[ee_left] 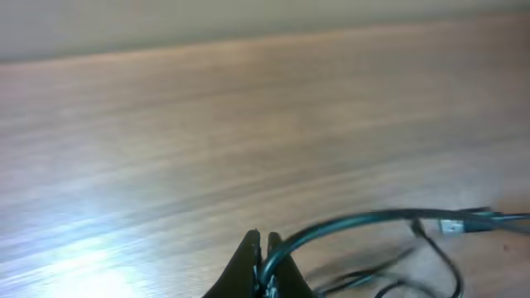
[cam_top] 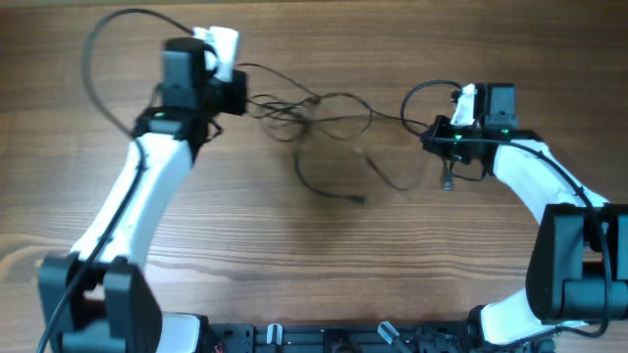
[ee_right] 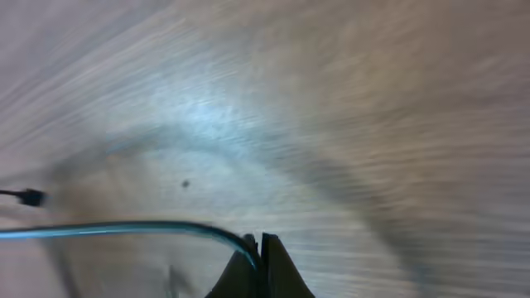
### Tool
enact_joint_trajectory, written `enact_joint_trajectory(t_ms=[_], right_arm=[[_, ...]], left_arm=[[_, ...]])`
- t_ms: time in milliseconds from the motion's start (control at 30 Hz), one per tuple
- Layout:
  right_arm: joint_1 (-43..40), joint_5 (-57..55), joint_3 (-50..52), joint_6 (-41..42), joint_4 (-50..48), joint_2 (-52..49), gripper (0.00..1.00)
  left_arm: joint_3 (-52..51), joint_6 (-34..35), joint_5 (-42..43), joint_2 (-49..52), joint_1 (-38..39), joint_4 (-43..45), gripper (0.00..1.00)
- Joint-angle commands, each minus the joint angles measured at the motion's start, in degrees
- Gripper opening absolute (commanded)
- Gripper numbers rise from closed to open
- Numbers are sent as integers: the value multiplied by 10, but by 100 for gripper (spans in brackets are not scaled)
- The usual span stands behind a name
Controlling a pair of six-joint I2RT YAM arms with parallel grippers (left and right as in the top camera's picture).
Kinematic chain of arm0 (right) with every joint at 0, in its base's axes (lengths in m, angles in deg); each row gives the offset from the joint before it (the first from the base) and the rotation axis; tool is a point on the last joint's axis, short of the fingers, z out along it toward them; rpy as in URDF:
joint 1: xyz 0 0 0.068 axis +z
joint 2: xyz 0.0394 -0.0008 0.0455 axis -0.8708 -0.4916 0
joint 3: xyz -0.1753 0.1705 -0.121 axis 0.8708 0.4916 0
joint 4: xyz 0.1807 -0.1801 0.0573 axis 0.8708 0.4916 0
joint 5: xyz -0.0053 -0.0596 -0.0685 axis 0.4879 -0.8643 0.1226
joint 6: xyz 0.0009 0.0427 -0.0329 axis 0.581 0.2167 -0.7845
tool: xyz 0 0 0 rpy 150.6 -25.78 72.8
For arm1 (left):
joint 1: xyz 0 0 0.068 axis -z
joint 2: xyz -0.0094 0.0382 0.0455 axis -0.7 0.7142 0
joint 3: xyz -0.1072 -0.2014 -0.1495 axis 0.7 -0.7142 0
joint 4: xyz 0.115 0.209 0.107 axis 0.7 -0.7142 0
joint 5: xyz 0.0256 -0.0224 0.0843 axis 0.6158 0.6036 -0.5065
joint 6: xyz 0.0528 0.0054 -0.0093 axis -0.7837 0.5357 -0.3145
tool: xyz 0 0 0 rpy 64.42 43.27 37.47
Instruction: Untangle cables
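The cables (cam_top: 314,116) are thin black wires knotted in a loose tangle on the wooden table between my two arms. One loop trails toward the front and ends in a small plug (cam_top: 357,200). My left gripper (cam_top: 245,98) is shut on a wire at the tangle's left end. In the left wrist view that wire (ee_left: 364,221) arches out of the left gripper (ee_left: 263,242) to the right. My right gripper (cam_top: 432,133) is shut on a wire at the tangle's right end. The right wrist view shows this wire (ee_right: 124,228) running left from the right gripper (ee_right: 258,242), with a plug (ee_right: 31,197) beyond.
The wooden table (cam_top: 324,265) carries only the wires. A thicker black arm cable (cam_top: 98,59) loops out at the far left, behind the left arm. A short wire end with a connector (cam_top: 447,180) hangs under the right gripper. The arm bases stand along the front edge.
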Motion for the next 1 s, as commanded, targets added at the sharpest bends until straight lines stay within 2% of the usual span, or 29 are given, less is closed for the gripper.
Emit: enact_joint_trajectory(t_ms=[0,200,233,300,400,500,667,833,967], right_arm=[[0,-108,-38,-31,23,4,5],[-5,-146,-43,-31,43,10,4],[-9,-147,-43,-34,47,10,7],[-14,-148,-43,-40,52,10,25],[-15,-146,-43,-46,56,10,39],[-15,-135,-43,-48,58,10,39],[-15,-16,-43,-88,51,10,45],[-15,64,-43,-90,35,10,47],[-15,95,-43,-90,28,10,48]], left_arm=[[9,-9,-24,-40,-15,2,4],[9,-11,-24,-55,-15,2,4],[9,-11,-24,-57,-15,2,4],[9,-11,-20,-61,-15,2,4],[9,-11,-8,-68,-14,2,4],[9,-11,22,-77,-14,2,4],[9,2,82,-92,1,-8,4],[9,2,88,-93,62,6,4],[16,20,87,-95,118,64,4]])
